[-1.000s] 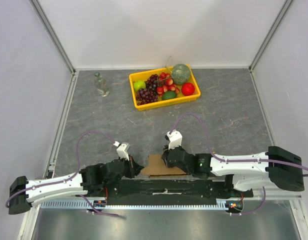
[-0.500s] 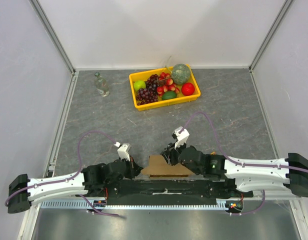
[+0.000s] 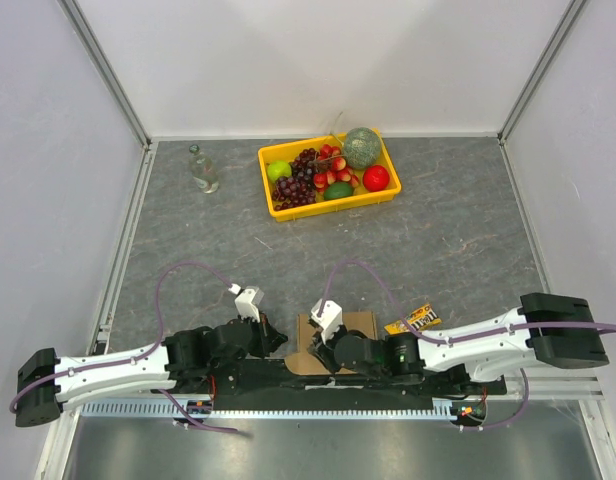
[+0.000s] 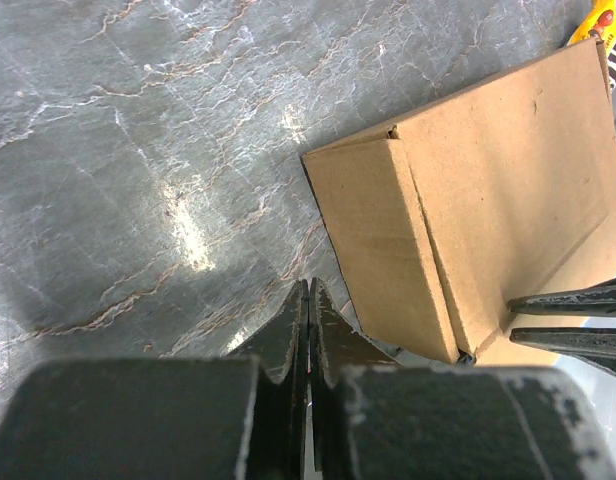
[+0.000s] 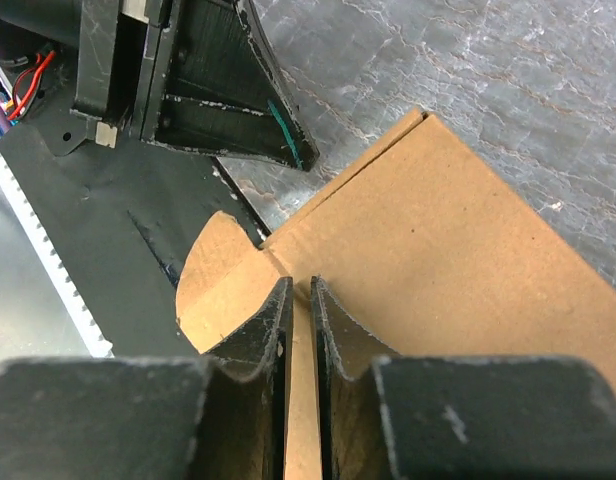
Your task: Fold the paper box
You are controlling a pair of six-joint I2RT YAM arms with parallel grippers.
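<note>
Both low | left end effector (image 4: 308,292) closed, empty | right end effector (image 5: 299,287) ajar over paper box (image 5: 438,250)

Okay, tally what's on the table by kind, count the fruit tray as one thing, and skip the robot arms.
Brown cardboard box: 1
Yellow plastic tray of fruit: 1
Small clear glass bottle: 1
Yellow candy packet: 1
Total: 4

Robotics lab test cell: plain white panels (image 3: 318,60) on aluminium posts (image 3: 106,75) boxing in a grey stone-patterned table (image 3: 448,230); left arm (image 3: 108,370) and right arm (image 3: 478,340) bolted along its near edge, trailing purple cables (image 3: 373,275); yellow tray (image 3: 333,205) of fruit by the far edge.
</note>
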